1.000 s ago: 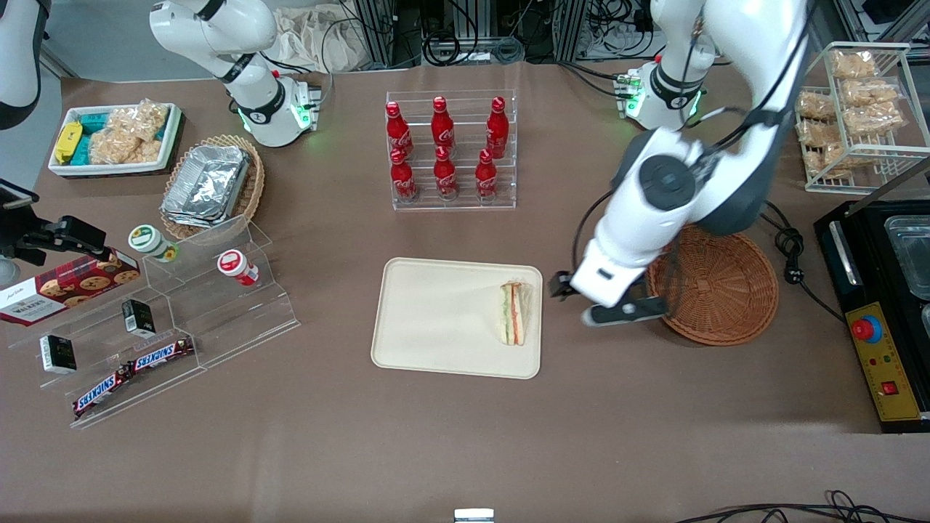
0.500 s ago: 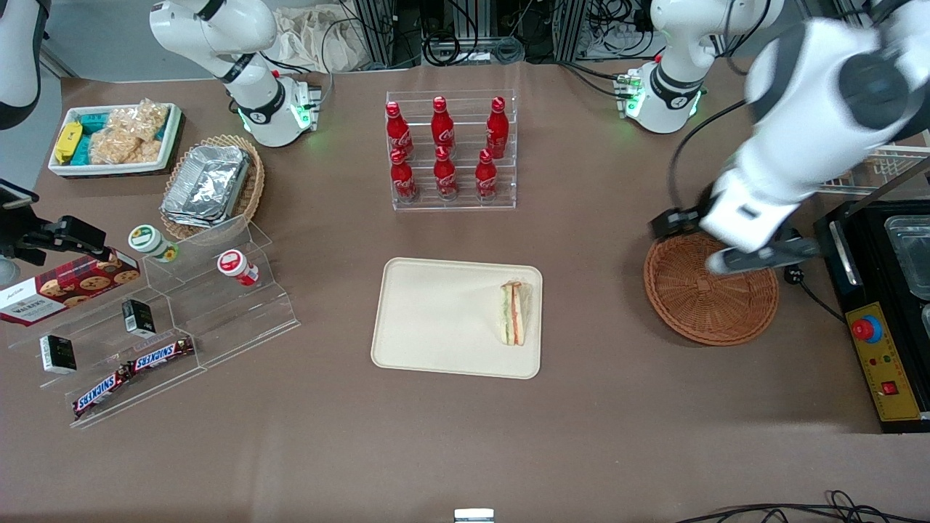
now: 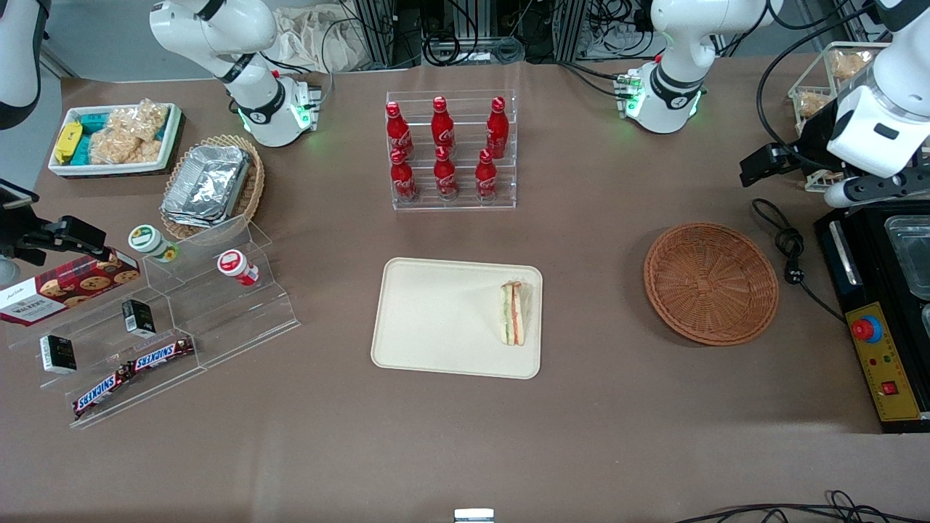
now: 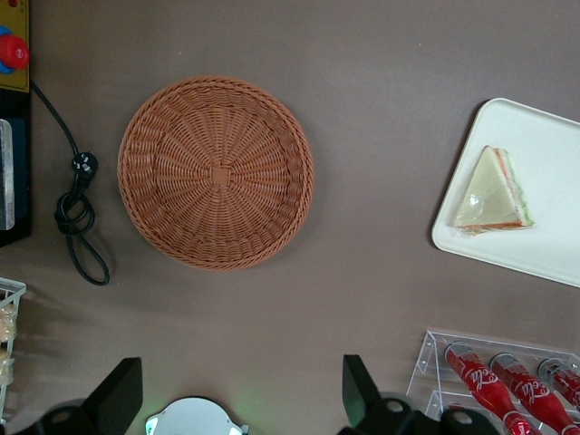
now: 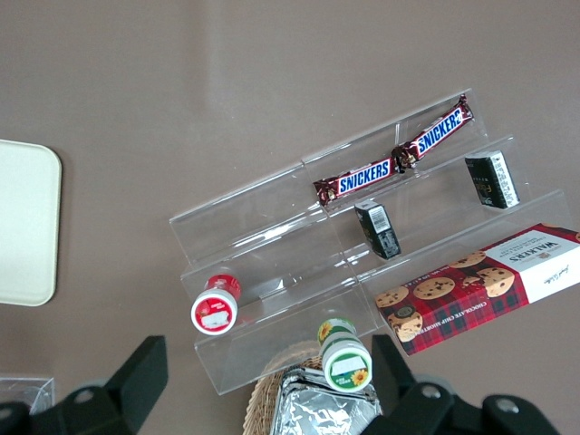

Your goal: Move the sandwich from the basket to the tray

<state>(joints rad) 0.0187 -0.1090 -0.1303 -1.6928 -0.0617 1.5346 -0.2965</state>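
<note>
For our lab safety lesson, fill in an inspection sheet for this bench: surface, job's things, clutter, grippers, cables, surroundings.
Surface: brown table, no spills seen.
Job's things: sandwich lies on the tray, at its basket-side edge; basket empty.
Clutter: cola bottles in a rack; snacks on an acrylic stand; foil trays.
Grippers: gripper open, raised toward the working arm's end, holding nothing.
Cables: black cord beside the basket.
Surroundings: black control box with red button.
</note>
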